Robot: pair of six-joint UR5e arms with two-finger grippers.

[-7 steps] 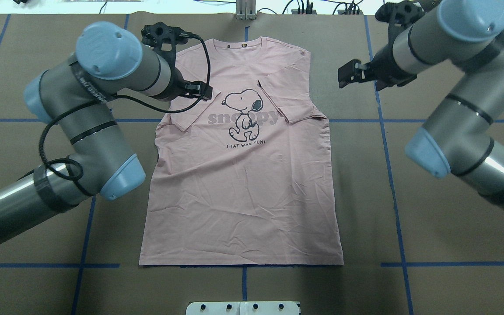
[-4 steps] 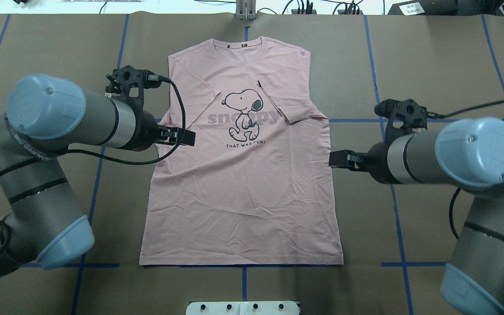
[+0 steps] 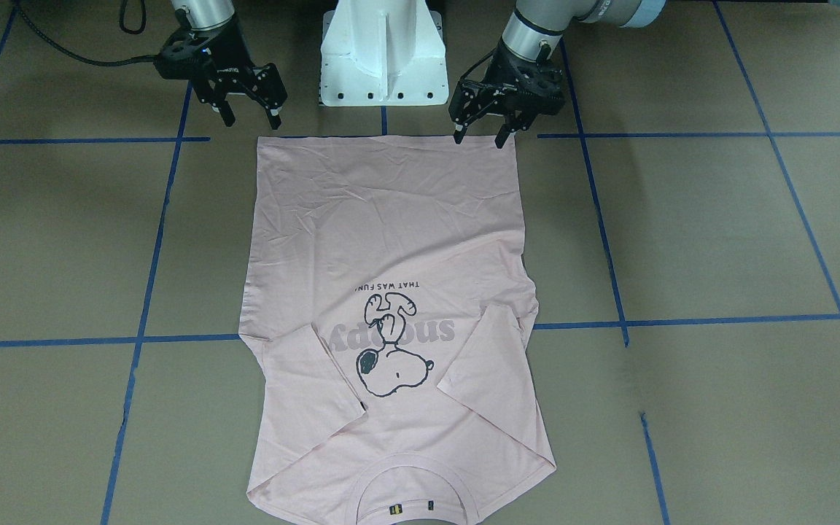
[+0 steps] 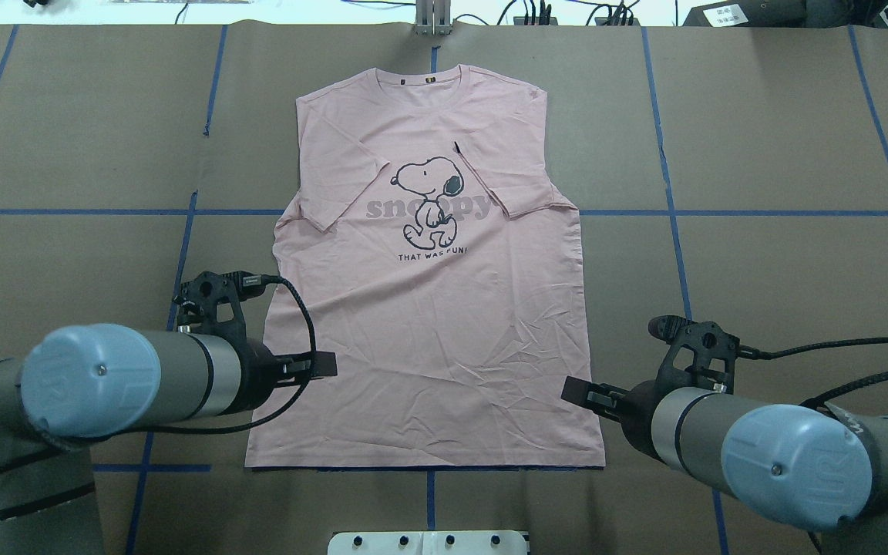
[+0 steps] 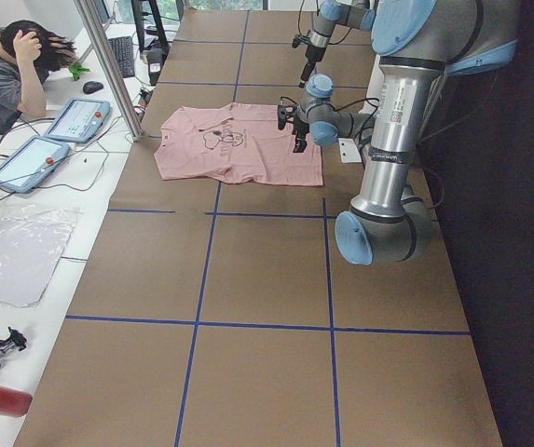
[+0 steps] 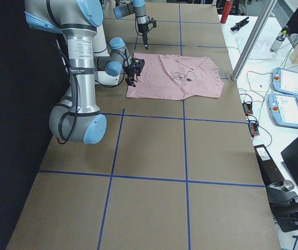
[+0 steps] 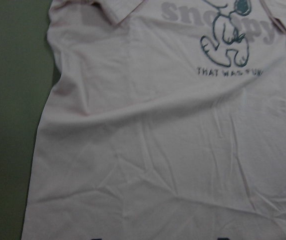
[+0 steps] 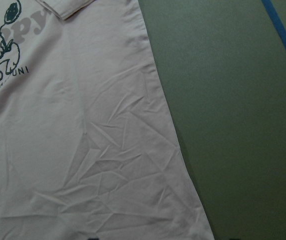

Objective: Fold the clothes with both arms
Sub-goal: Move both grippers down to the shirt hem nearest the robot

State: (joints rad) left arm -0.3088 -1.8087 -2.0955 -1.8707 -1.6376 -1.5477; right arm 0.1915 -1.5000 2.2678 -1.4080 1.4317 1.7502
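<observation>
Matte brown tabletop [image 4: 760,139]; flat, finely creased pink T-shirt [image 4: 428,339], roughly rectangular.

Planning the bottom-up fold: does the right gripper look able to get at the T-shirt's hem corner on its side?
Probably yes. The right gripper hangs open close by that hem corner of the T-shirt, and nothing lies between them.

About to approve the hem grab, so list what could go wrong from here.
1. The right tool hangs just off the corner of the shirt, while the left tool sits over its hem. Closing now would catch nothing, as both are still too high.
2. The sleeves lie loosely folded inward, so carrying the hem over them may flip them open.
</observation>
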